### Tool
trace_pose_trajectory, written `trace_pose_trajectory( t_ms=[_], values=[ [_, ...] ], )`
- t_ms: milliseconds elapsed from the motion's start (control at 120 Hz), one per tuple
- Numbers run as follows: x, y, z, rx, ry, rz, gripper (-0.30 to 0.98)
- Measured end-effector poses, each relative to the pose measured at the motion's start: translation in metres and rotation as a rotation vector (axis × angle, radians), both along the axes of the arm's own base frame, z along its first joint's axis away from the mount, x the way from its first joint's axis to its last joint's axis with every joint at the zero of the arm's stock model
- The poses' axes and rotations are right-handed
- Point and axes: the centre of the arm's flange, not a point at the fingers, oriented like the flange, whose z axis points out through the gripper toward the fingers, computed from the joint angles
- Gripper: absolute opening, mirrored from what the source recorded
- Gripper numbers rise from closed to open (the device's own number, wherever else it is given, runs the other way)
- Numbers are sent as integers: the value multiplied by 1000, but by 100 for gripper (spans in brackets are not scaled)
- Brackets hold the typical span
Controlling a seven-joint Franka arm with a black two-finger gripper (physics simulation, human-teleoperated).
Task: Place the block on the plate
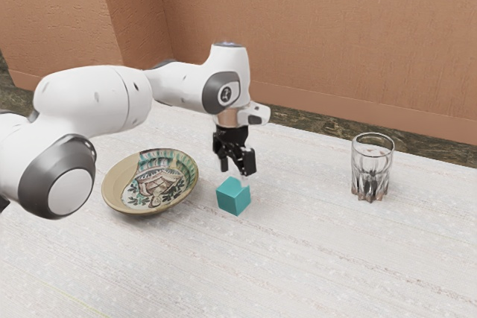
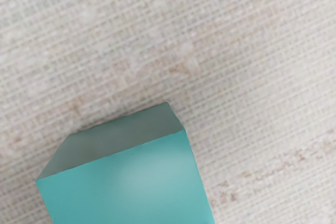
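Note:
The black gripper (image 1: 237, 168) hangs just above the teal block (image 1: 233, 197) in the exterior view, pointing down with its fingers apart and nothing between them. The block rests on the pale table, below the fingertips and apart from them. In the wrist view the block (image 2: 128, 182) appears large at the lower edge, close under my hand. A patterned plate (image 1: 118, 182), shallow and bowl-like with a tan rim, stands beside the block, toward the exterior view's left. Its painted inside holds nothing.
A clear ribbed glass (image 1: 372, 165) stands upright toward the exterior view's right, well away from the block. The pale table (image 1: 320, 258) runs under everything, and a brown wall rises behind it. My arm's thick lower links reach in near the plate.

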Motion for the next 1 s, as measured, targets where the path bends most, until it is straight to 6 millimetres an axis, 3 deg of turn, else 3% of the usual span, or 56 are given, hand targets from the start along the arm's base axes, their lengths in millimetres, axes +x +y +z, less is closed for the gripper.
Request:
trace_pose_trajectory(
  t_ms=[217, 475, 717, 908, 1000],
  values=[
    [-12, 13, -25, -29, 13, 68, 69],
    [-12, 10, -52, -21, 10, 96, 69],
    [-12, 8, -65, -16, 10, 135, 68],
    [-12, 6, -65, -23, 7, 172, 45],
    [-12, 6, -65, -20, 5, 185, 44]
  ],
)
